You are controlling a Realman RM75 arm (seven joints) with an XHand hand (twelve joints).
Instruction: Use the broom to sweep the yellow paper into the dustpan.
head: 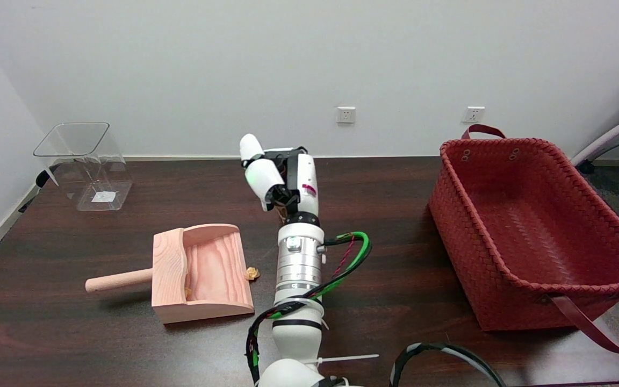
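Note:
The wooden dustpan (202,274) lies left of centre on the dark table, its round handle (119,280) pointing left and its open mouth facing right. A crumpled yellow paper (252,273) sits at the right lip of the mouth. A small yellow scrap (187,293) shows inside, by the back wall. My right hand (280,177) is beyond and to the right of the dustpan, seen from its back with fingers curled in. Only a tan sliver of the broom (283,213) shows under the hand; the rest is hidden by the hand and wrist.
A large red woven basket (535,279) with strap handles fills the right side of the table. A clear plastic bin (86,164) stands at the far left corner. My forearm and its cables (342,263) lie across the near middle.

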